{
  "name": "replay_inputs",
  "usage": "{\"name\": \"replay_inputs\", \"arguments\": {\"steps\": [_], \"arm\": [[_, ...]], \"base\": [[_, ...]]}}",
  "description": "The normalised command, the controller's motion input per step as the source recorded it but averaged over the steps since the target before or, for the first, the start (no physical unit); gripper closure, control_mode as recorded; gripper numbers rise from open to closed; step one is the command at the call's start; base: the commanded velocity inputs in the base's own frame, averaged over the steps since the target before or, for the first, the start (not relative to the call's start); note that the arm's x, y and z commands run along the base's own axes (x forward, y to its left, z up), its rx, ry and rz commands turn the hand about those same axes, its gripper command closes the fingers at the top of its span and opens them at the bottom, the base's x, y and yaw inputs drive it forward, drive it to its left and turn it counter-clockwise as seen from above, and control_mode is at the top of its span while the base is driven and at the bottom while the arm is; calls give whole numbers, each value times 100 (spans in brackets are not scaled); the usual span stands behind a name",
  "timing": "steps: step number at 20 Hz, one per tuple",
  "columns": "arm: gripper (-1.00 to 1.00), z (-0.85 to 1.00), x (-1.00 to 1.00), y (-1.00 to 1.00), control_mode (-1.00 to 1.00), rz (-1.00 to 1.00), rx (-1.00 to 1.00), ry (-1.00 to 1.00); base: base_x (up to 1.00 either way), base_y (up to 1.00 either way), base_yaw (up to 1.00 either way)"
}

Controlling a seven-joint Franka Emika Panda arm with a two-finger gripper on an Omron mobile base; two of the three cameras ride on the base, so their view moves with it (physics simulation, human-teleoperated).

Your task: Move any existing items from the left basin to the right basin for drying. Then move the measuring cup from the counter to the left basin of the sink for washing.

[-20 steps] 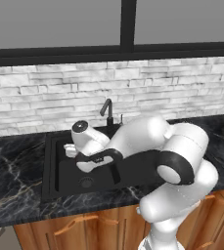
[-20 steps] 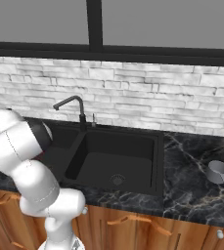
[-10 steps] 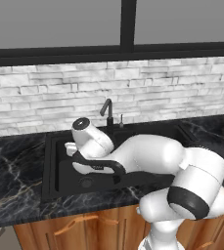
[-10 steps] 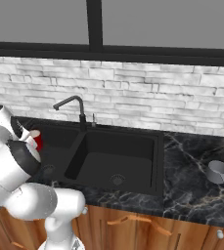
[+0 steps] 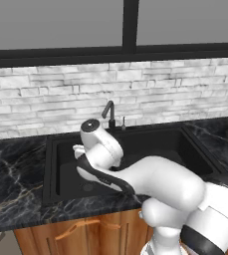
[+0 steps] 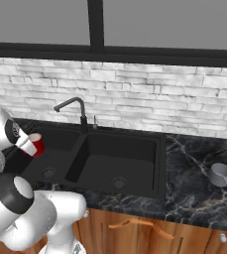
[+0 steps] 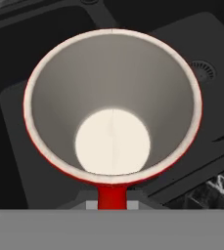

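Cup (image 6: 35, 144), red with a white inside, is up in the air over the left basin (image 6: 48, 163); we see our gripper (image 6: 27, 144) clamped on its handle, holding it upright; far right, on the counter (image 6: 194, 183), sits the measuring cup (image 6: 221, 175).

Right basin (image 6: 116, 163) open (drain bare); faucet (image 6: 71, 107) stands behind divider

The arm has now shifted slightly right and toward the front, and the red cup (image 6: 34, 144) hangs lifted above the left basin (image 6: 48, 166).
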Motion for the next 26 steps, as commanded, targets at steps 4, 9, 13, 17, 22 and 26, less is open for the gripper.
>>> {"name": "replay_inputs", "arguments": {"steps": [4, 9, 13, 17, 22, 26], "arm": [[100, 24, -23, -30, -100, -4, 0, 0], [100, 30, -24, -34, -100, -4, 0, 0], [100, 22, -19, -35, -100, -4, 0, 0], [100, 6, -8, -37, -100, -5, 0, 1], [100, 1, 0, -48, -100, -6, 0, 1], [100, 1, 0, -57, -100, -6, 0, 2]], "base": [[0, 0, 0], [0, 0, 0], [0, 0, 0], [0, 0, 0], [0, 0, 0], [0, 0, 0]]}}
